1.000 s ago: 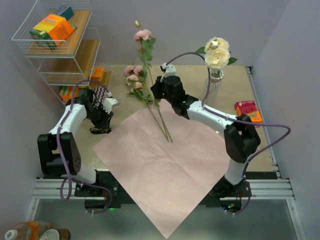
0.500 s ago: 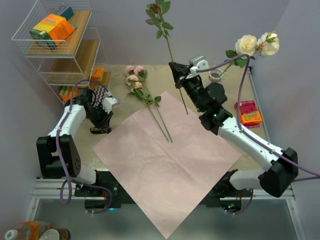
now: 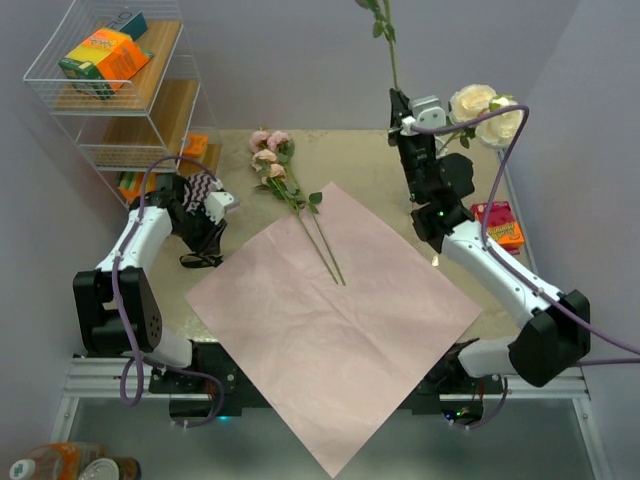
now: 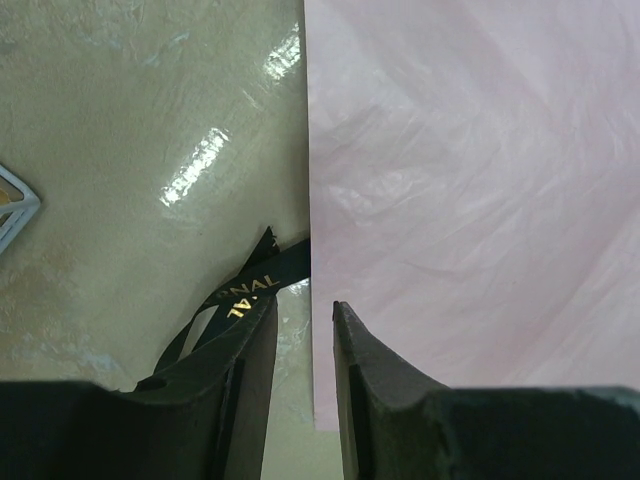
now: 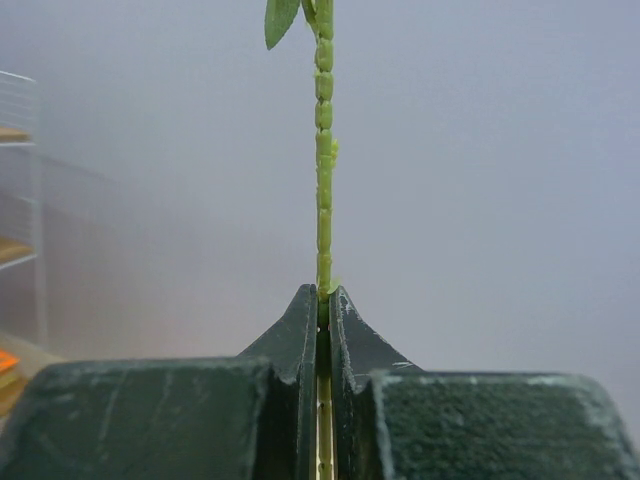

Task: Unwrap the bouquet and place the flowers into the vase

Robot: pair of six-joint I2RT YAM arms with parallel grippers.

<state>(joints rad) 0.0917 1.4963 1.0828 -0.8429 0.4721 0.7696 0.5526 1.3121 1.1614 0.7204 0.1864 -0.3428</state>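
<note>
Grey wall [image 3: 300,60], R arm [image 3: 500,275] raised, jaws pinching flower stem [image 5: 323,150] upright

flower stem [image 3: 386,45] cut off at the top edge, its head unseen, lower stems of the cream roses [image 3: 485,105] hidden behind the right arm [image 3: 490,270], black ribbon [image 4: 250,285] partly behind the left fingers [image 4: 235,390], its gold lettering cut short, wire shelf [image 5: 15,252] blurred

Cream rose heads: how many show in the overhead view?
2. One cream head at far right; the second touching it, just left. The stem in the right gripper leaves the frame, so its head is hidden.
</note>
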